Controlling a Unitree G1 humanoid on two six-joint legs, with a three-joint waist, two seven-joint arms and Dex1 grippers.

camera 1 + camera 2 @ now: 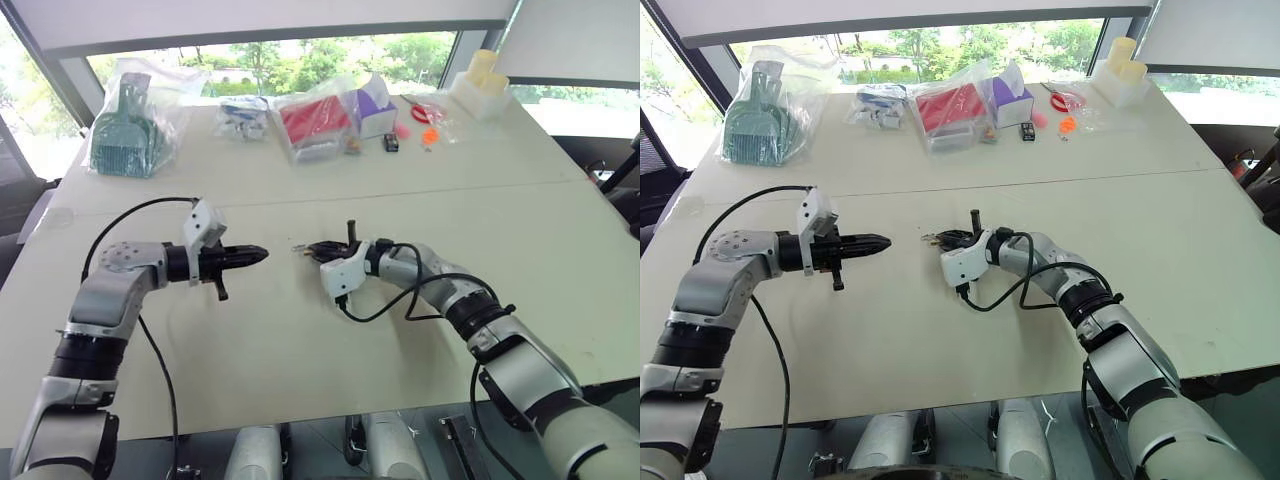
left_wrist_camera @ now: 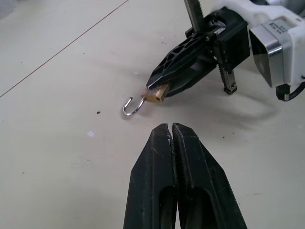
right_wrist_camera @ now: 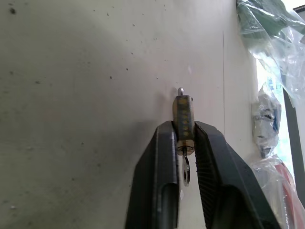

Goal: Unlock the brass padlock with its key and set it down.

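**Padlock held between right fingers, low over table**

The brass padlock (image 3: 183,119) is gripped between the two fingers of the right gripper (image 3: 185,131), which are closed onto its body. The hooked shackle is seen swung open beyond the fingertips. The key (image 3: 185,169) is seated in the padlock's rear end, between the fingers. The left gripper (image 2: 172,128), at 9 o'clock of the padlock, is fully closed and empty, apart from it.

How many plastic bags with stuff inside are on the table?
4, all along the far edge: the bag with the green thing at the robot's far left, a small bag, the bag with the red thing, and a bag of small red items. More may be hidden.
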